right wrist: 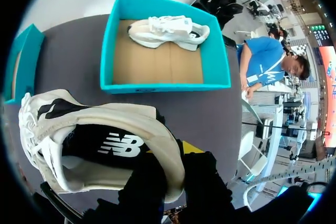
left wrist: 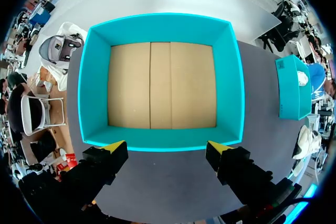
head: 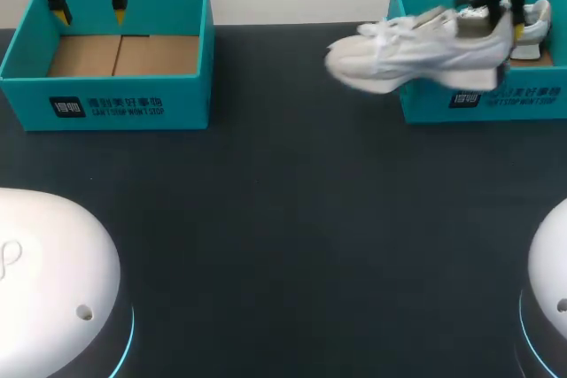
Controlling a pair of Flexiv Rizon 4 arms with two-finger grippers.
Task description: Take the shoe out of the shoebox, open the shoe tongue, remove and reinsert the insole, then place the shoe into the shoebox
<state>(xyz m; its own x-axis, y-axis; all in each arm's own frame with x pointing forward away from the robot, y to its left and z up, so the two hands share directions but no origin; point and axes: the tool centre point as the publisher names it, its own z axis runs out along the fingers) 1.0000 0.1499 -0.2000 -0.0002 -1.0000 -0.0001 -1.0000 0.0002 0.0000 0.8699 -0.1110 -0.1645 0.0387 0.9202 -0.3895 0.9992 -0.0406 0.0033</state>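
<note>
While aloft in right gripper (head: 503, 22), shoe (head: 412, 52) over dark table (head: 283, 219).

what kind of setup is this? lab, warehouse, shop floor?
Probably a robot lab bench staged for a shoe-boxing trial: a dark table, a teal left shoebox that is empty, a teal right shoebox with a second sneaker inside, and the right gripper holding a white sneaker aloft.

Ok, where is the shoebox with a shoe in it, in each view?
Head view: shoebox far right, behind the held shoe.
Left wrist view: shoebox small, far beside the empty box.
Right wrist view: shoebox beyond the held shoe.
Shared landmark: the white shoe inside it.
</note>
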